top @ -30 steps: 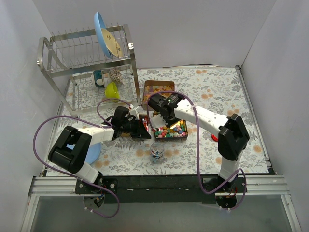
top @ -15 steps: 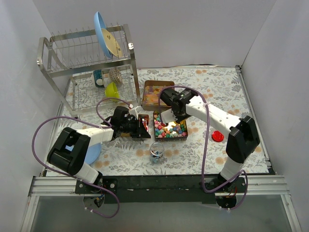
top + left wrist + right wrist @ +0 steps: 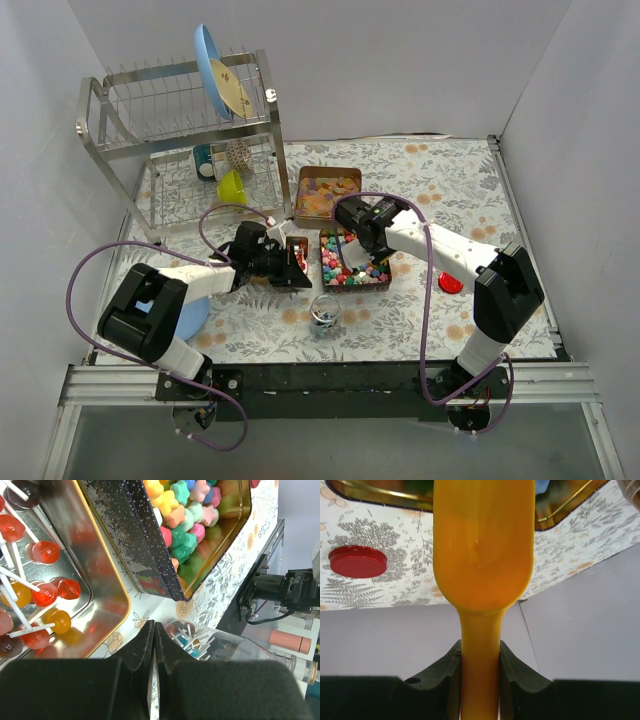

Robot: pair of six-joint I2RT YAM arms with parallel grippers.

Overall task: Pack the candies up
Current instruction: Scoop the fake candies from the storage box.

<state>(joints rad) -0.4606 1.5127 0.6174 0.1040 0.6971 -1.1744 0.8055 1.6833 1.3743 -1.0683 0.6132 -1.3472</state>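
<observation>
The multicoloured nuggets (image 3: 345,262) fill a dark tin (image 3: 352,286) at the middle of the floral worktop (image 3: 450,200). A second tin beyond it holds the pale orange-yellow pieces (image 3: 325,195), and a third on its left holds red and amber sweets on white sticks (image 3: 45,552).

Within the last second the right arm has swung off the far tin, leaving the pale pieces uncovered, and has settled over the nugget tin. Its end effector (image 3: 480,662) pinches the handle of the orange scoop (image 3: 482,545), whose bowl points at that tin's rim. This looks like the start of a scooping pass. The wrist camera does not show whether the bowl carries anything.

The nuggets lie just under and ahead of the scoop, well within its reach. The clear jar (image 3: 323,312), already showing a few sweets, stands just in front of the tins. The red lid (image 3: 357,561) lies apart on the worktop to the right.

The left end effector (image 3: 153,650) has not moved. Its fingers are pressed together on nothing, low beside the stick-sweet tin and close to the jar.
</observation>
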